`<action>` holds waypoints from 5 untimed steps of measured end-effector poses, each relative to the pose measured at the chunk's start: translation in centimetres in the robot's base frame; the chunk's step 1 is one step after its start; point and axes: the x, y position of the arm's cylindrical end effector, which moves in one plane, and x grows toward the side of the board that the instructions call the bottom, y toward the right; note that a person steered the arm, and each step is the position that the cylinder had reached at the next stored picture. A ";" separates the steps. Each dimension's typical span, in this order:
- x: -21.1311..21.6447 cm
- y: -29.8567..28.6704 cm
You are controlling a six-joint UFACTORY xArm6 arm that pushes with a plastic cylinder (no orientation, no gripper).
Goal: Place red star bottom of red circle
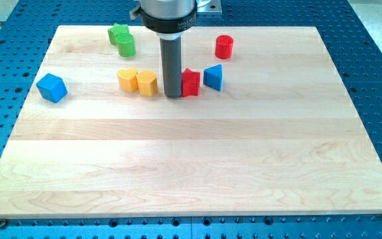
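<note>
Right now my tip (172,95) is touching the left side of the red star block (190,83) on the pale wooden board (191,166), grasping nothing, being a bare rod. That star is sitting below and left of the red cylinder block (224,46), well apart from it, with the blue triangular block (213,77) just beside it at the view's right and two yellow blocks (138,81) lying near the rod's left.
</note>
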 end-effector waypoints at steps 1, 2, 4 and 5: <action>1.9 -1.2; 0.6 0.5; -4.8 7.8; -5.5 11.4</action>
